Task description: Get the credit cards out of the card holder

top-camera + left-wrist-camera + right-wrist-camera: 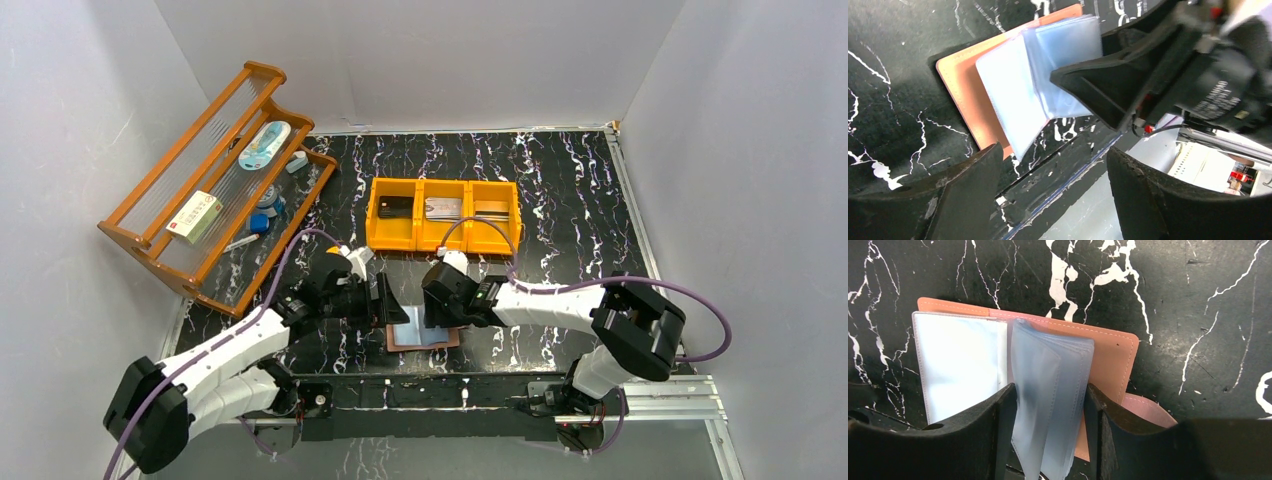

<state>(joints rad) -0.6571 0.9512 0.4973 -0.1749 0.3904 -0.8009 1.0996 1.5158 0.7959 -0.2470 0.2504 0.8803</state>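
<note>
Over card holder (1108,360): right gripper (1050,390) clamps sleeves (1048,355), propping them up for access.
Beside card holder: left gripper (1053,152) released, empty.

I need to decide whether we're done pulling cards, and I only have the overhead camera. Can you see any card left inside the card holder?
Observer: No card shows on the right wrist view. The flat sleeve of the open card holder looks empty.
Operator: What about the other sleeves?
Observer: They stand up together as a sleeve bundle. It is pale blue and translucent, and no card colour shows through.
Operator: Where is the right gripper on it?
Observer: The right gripper has one finger on each side of that bundle, and both seem to touch it.
</note>
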